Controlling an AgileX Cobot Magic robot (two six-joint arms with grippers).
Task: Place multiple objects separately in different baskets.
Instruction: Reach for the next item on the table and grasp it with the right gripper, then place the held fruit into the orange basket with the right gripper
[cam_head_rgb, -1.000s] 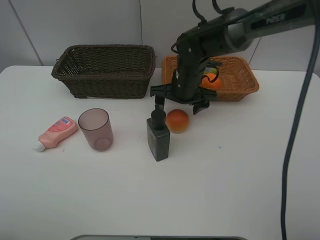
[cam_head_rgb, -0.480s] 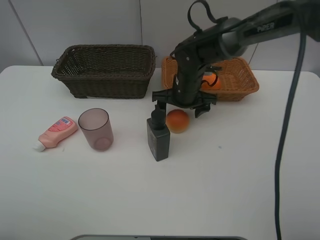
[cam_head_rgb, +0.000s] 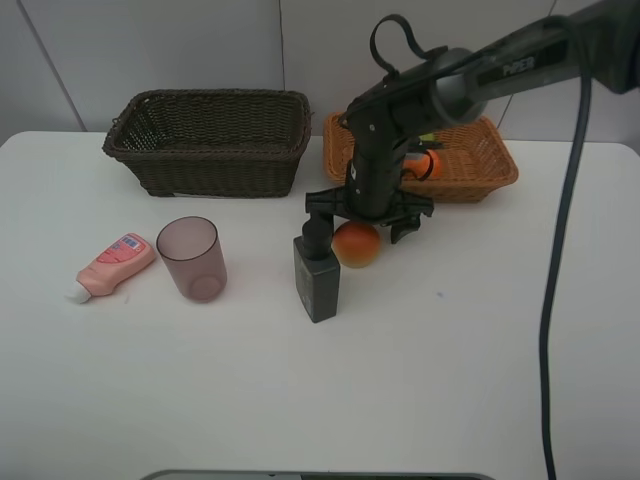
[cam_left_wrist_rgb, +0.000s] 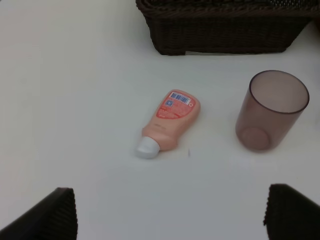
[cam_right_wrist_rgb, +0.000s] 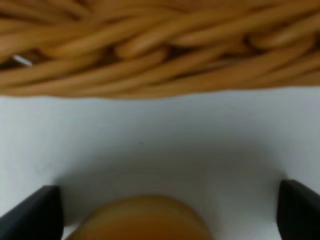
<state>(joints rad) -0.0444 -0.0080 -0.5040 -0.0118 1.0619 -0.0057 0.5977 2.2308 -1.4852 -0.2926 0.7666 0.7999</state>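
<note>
The red-orange fruit sits on the white table beside the dark pump bottle. My right gripper is open and low over the fruit, one finger on each side; the right wrist view shows the fruit between its fingertips. An orange lies in the orange-tan basket; the green fruit is mostly hidden by the arm. The mauve cup and pink tube lie at the left, in front of the dark brown basket. My left gripper is open and held back from the tube and cup.
The orange-tan basket's woven wall stands close behind the fruit. The pump bottle is right next to the right gripper's left finger. The dark basket is beyond the cup. A black cable hangs at the right.
My right gripper has come down a little further around the red-orange fruit. Nothing else has moved.
</note>
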